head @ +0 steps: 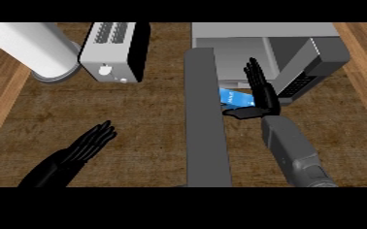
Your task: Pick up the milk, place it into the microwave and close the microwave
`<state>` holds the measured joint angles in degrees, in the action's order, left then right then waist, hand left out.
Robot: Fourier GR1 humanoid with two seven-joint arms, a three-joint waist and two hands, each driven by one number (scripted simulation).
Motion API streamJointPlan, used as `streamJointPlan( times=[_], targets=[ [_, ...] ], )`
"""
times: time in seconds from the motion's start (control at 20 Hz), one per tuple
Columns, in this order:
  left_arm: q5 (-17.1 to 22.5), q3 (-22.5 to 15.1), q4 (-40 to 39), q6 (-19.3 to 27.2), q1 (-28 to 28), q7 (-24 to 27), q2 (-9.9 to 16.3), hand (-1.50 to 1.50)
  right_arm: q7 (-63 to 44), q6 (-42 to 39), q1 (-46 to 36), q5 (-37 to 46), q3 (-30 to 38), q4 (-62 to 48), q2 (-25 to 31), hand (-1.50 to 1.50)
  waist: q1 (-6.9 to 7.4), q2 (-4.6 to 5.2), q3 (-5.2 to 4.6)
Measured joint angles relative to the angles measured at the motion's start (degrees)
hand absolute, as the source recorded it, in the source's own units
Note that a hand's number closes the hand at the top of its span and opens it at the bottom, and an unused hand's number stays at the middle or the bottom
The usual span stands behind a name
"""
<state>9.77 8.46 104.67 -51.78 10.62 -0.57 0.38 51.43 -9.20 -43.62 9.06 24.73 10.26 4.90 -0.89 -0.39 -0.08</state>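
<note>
head view: the wooden counter (pixel 143 126) is seen from steeply above. at the upper right stands the microwave (pixel 287 43), grey, with its door (pixel 208 121) swung open and running down the middle of the view as a long dark grey slab seen edge-on. the milk (pixel 235 98), a blue carton with white lettering, is seen just at the mouth of the microwave, between the door and the right hand (pixel 259 94). whether it rests fully inside the cavity or at its threshold cannot be told from this angle. the right hand is held upright beside the carton, fingers straight and spread, thumb stretched out low toward the carton's lower edge; nothing is gripped. the carton appears to be released, or only touched at the side. the left hand (pixel 90 145) is shown at the lower left over the counter, fingers straight and relaxed, holding nothing, well apart from the door. a toaster (pixel 114 51) and a white cylinder (pixel 39 48) are seen at the upper left, clear of the work.

the placing step is judged to be at its end. next, the right hand is to be drawn out past the door's edge, and the door is then to be pushed shut, with the carton left undisturbed.
</note>
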Motion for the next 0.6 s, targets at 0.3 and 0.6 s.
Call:
streamJointPlan(
  times=[0.3, 0.6],
  targets=[
    [-7.00, -4.01, -4.12, 3.53, -2.67, 4.65, -0.29, 1.50, 1.24, 0.55, 9.79, 0.96, -2.82, 4.39, -0.65, -1.50, -1.29, -0.40, -0.07],
    [-13.38, -7.30, -8.82, 6.88, -6.66, 7.01, -0.26, 1.50, 3.17, -0.48, 21.26, 0.72, -4.71, 12.08, 0.20, -1.50, -2.41, -0.68, -0.31]
  ],
)
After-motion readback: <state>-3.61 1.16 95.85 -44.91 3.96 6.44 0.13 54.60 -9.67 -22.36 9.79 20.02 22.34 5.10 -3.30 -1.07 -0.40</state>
